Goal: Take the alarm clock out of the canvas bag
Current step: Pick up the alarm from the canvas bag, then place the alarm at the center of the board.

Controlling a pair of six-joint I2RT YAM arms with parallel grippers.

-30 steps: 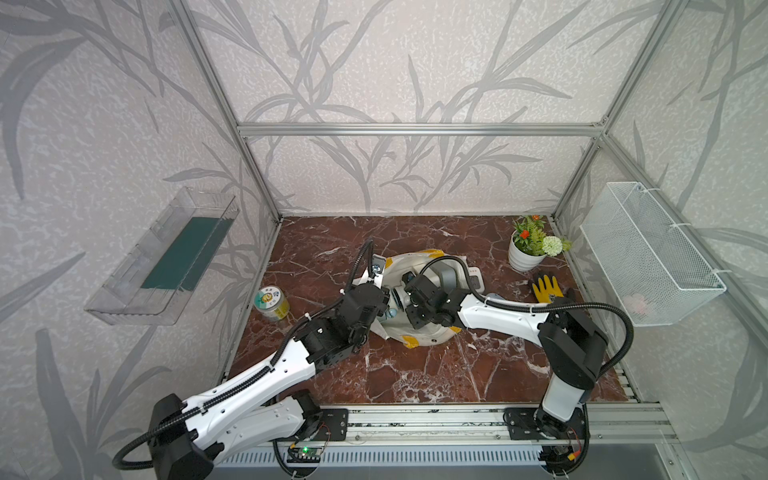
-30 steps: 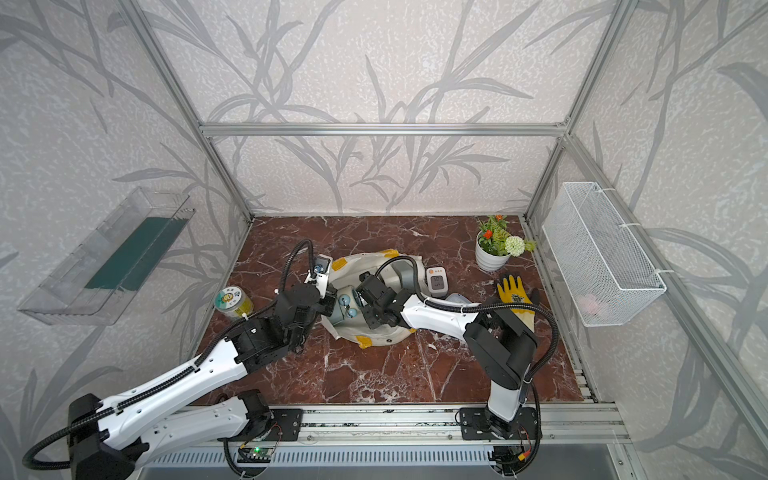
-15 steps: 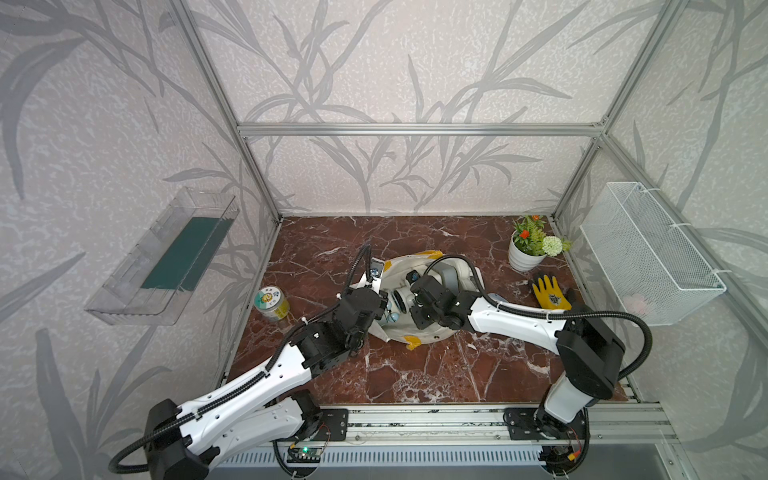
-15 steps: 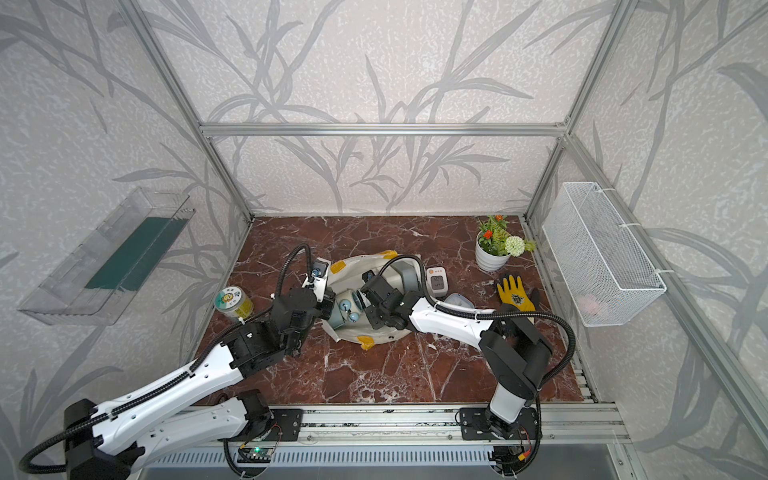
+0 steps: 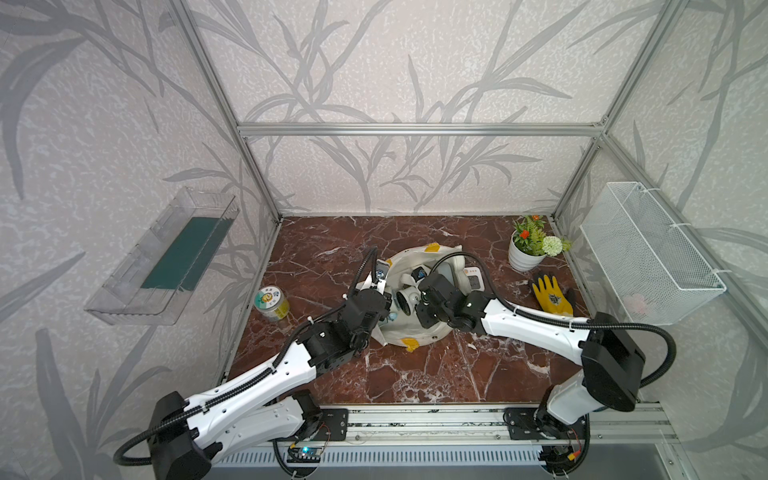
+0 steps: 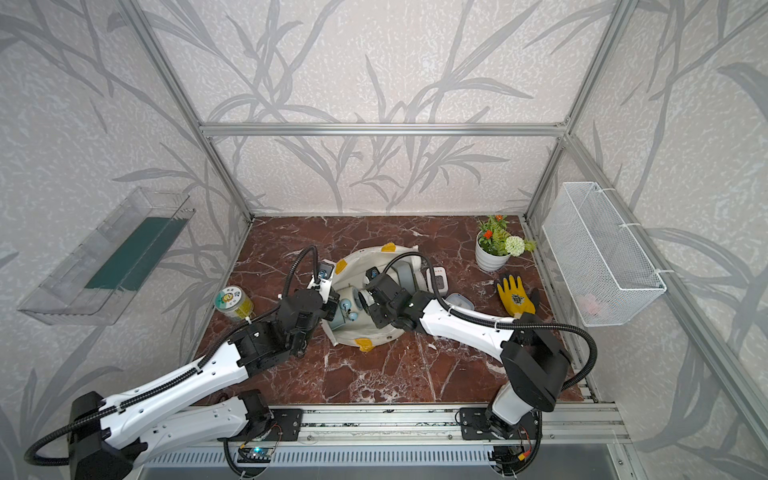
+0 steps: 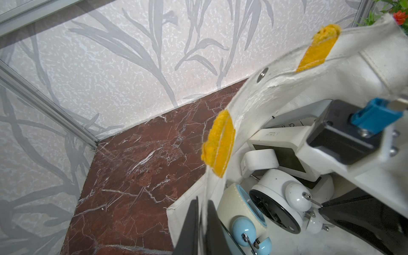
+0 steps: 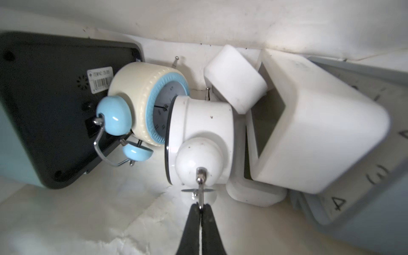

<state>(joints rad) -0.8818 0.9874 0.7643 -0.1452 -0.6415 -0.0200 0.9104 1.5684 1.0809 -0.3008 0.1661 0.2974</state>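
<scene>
The cream canvas bag (image 5: 419, 338) (image 6: 361, 266) lies in the middle of the marble floor with its mouth held open. My left gripper (image 7: 202, 207) (image 5: 386, 309) is shut on the bag's rim (image 7: 223, 183), near a yellow handle patch (image 7: 218, 143). My right gripper (image 8: 201, 207) (image 5: 417, 297) reaches inside the bag. It is shut on the thin metal handle of a white twin-bell alarm clock (image 8: 203, 123) (image 7: 276, 187). A cream and blue alarm clock (image 8: 141, 88) (image 7: 238, 203) lies right beside it.
More clocks crowd the bag: a dark-backed teal one (image 8: 44, 99) and a white boxy one (image 8: 309, 136). Outside stand a tin can (image 5: 272, 301), a flower pot (image 5: 525, 251), a yellow glove (image 5: 550, 295) and a white device (image 5: 473, 282). A wire basket (image 5: 648, 257) hangs on the right wall.
My right gripper has closed on the white clock's handle, and its arm has shifted a little inside the bag. The left gripper still holds the rim.
</scene>
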